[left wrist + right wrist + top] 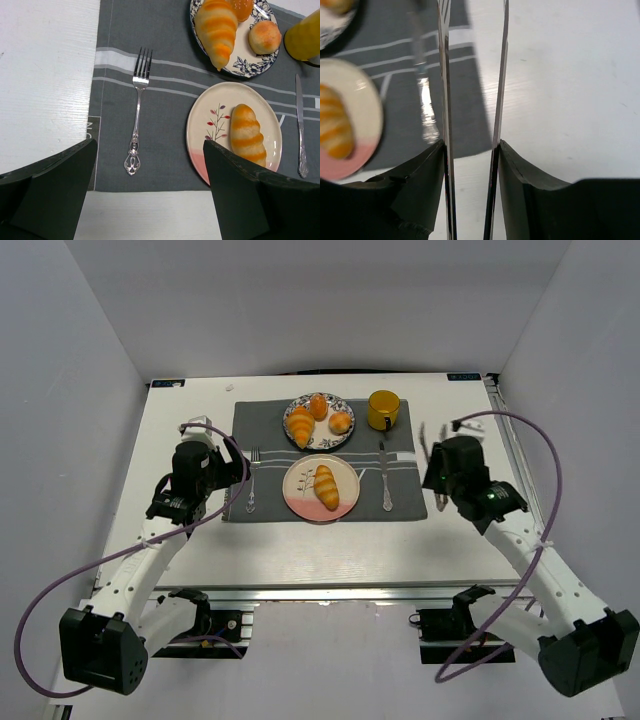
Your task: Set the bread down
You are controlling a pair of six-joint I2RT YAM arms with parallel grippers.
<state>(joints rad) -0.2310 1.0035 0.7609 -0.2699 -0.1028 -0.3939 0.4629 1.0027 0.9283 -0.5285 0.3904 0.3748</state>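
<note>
The bread, a small golden ridged roll, lies on the cream-and-pink plate in the middle of the grey placemat. It also shows in the left wrist view and at the left edge of the right wrist view. My left gripper is open and empty over the mat's left front corner, left of the plate. My right gripper is shut on metal tongs, right of the mat. The tongs' blades stand apart and hold nothing.
A patterned plate at the mat's back holds a wider orange croissant and two round buns. A yellow mug stands to its right. A fork lies left of the pink plate, a knife right.
</note>
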